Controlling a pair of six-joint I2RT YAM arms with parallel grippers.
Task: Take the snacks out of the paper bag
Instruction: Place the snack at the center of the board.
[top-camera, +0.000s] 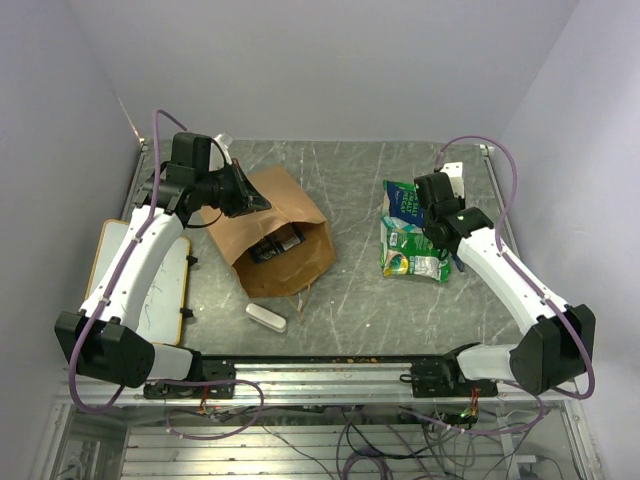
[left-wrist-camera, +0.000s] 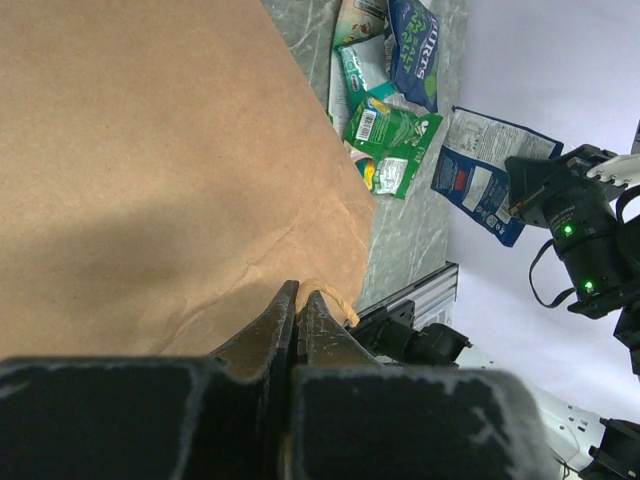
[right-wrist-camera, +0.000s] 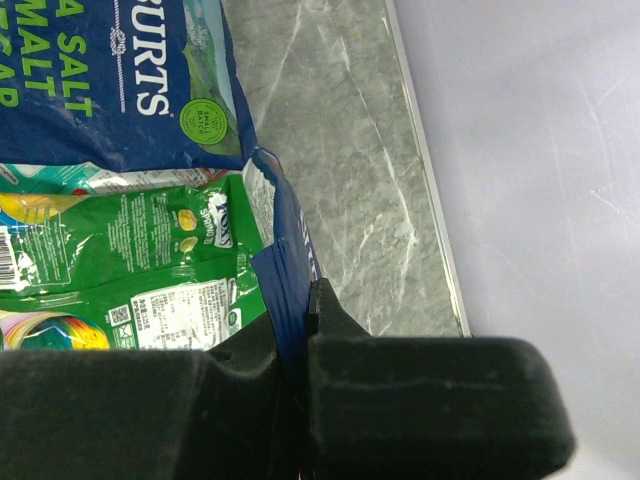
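Grey marbled tabletop (top-camera: 400, 310) inside a pale-walled booth, two arms on it. The tall brown kraft paper bag (top-camera: 285, 235) lies on its side, left of centre, mouth facing the near edge. The left tool (left-wrist-camera: 297, 292) is clamped tight on the bag's twisted paper handle. Something dark (top-camera: 276, 245) sits inside the mouth. Probably one more snack or two, but I can't tell how many.

So I'd say mostly done, not finished. Over on the right, well apart from the bag, there's a pile of flat foil packets: one blue packet with white lettering (right-wrist-camera: 100, 80) and at least two green-and-white packets (left-wrist-camera: 390, 135), maybe three, since they overlap. The right tool (right-wrist-camera: 295, 315) is pinched shut on a second blue foil packet (left-wrist-camera: 480, 170), just beside the pile, so two blue total.

Other bits: one small white oblong block (top-camera: 266, 317) near the bag's mouth and one white board with a wooden frame (top-camera: 165, 280) at the left edge.
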